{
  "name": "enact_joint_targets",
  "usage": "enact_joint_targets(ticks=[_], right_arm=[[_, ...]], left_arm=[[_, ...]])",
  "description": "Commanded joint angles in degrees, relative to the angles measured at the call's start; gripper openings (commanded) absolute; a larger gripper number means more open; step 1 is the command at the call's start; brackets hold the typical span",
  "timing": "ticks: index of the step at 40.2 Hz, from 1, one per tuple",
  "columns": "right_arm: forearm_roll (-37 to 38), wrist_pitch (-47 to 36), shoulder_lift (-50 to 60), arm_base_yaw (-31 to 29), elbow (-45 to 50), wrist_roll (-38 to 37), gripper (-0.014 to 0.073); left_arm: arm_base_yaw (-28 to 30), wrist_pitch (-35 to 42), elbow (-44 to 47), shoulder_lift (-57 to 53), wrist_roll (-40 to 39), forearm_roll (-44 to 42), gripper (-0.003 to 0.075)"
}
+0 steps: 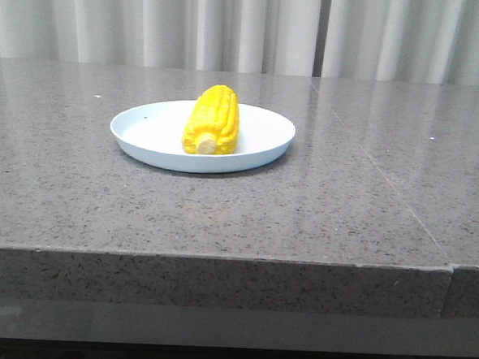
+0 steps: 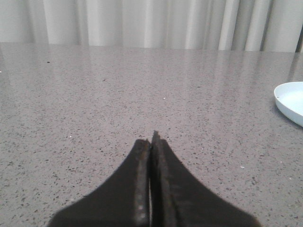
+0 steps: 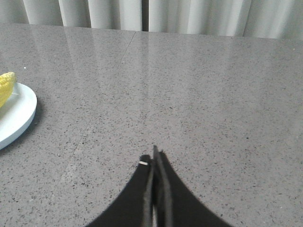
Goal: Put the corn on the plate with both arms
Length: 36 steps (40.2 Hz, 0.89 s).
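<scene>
The yellow corn (image 1: 213, 119) lies on the pale-blue plate (image 1: 262, 140) in the middle of the table, its pale stub end toward me. No arm shows in the front view. My left gripper (image 2: 151, 142) is shut and empty over bare table, with the plate's rim (image 2: 289, 101) far off to one side. My right gripper (image 3: 155, 155) is shut and empty over bare table. In the right wrist view the plate (image 3: 19, 116) and a tip of the corn (image 3: 5, 85) show at the edge, well apart from the fingers.
The grey speckled stone table (image 1: 368, 204) has its front edge near me and a seam running back on the right. White curtains (image 1: 249, 25) hang behind it.
</scene>
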<state>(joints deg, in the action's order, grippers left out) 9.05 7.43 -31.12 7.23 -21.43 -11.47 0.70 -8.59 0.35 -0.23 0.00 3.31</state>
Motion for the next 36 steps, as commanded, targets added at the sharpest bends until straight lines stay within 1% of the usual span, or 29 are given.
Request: enact_joint_targets(ticks=[1,13,16,21,25,28,33,36], right_arm=[[0.63,-4.68,0.01,-0.21,-1.49,0.26,-0.0066],[0.55,-4.61,0.01,-0.21,-1.3,0.26,-0.0066],[0.27,-5.69,0.76,-0.39,-0.2,0.47,-0.0066],[-4.58,-8.04,4.33,-0.54,4.31,5.74,-0.0066],[-9.05,-10.39,9.36,-0.66,11.07,10.95,-0.0066],[-11.07,-11.03,13.56,-1.72,15.86,12.12,-0.0066],[-13.82,-9.9,20.63,-5.48,21.84,12.12,-0.0066],[-14.09,-5.24,23.97,-7.82,21.95,12.12,-0.0066]], left_arm=[[0.06,4.72,0.08,-1.13,0.0,0.57,-0.002],[0.06,4.72,0.08,-1.13,0.0,0.57,-0.002],[0.06,4.72,0.08,-1.13,0.0,0.57,-0.002],[0.06,4.72,0.08,-1.13,0.0,0.57,-0.002],[0.06,4.72,0.08,-1.13,0.39,0.57,-0.002],[0.06,4.72,0.08,-1.13,0.0,0.57,-0.002],[0.06,4.72,0.08,-1.13,0.0,0.57,-0.002],[0.06,4.72,0.08,-1.13,0.0,0.57,-0.002]])
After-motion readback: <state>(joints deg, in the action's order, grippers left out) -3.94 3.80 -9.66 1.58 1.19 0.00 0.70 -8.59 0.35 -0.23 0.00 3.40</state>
